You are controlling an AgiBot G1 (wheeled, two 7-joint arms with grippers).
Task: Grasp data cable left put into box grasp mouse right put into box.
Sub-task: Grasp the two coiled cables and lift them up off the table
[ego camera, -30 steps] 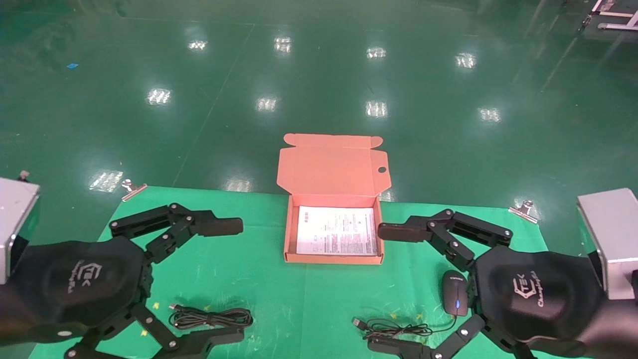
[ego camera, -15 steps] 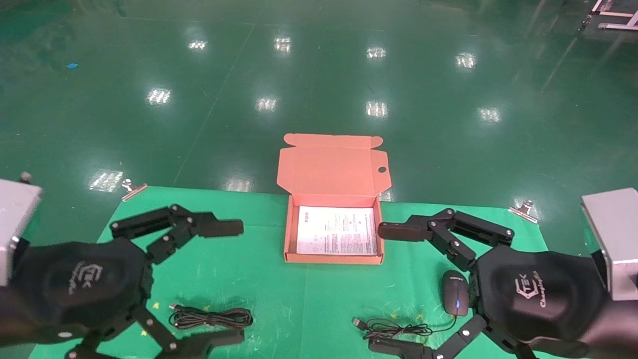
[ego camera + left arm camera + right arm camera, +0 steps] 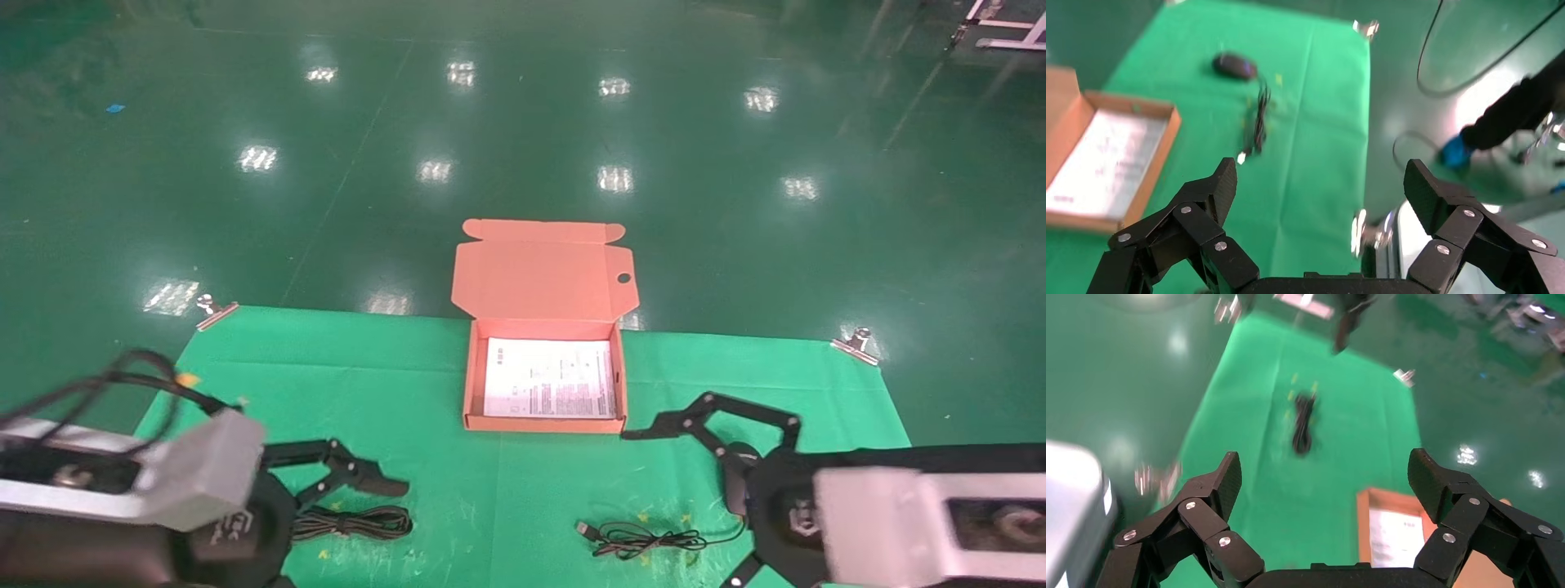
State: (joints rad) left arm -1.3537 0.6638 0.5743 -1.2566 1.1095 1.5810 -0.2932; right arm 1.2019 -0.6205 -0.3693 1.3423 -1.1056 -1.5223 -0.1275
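The counter (image 3: 392, 384) is covered by a bright green cloth, held with metal clips (image 3: 216, 310) at its far corners. On it lies the shallow salmon-orange cardboard box (image 3: 467, 384), open, between the two tools and beyond them. The bundled thick black data cable (image 3: 359, 521) lies just beside the left tool (image 3: 359, 506). The small black oval mouse (image 3: 735, 482) and its thin cord (image 3: 645, 541) lie by the right tool (image 3: 695, 498).

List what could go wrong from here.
The mouse's thin cord lies loose on the cloth; it may drag or hang over the box wall. The data cable sits partly under the open left gripper, so a grasp could catch only some loops. The open right gripper could knock the box.
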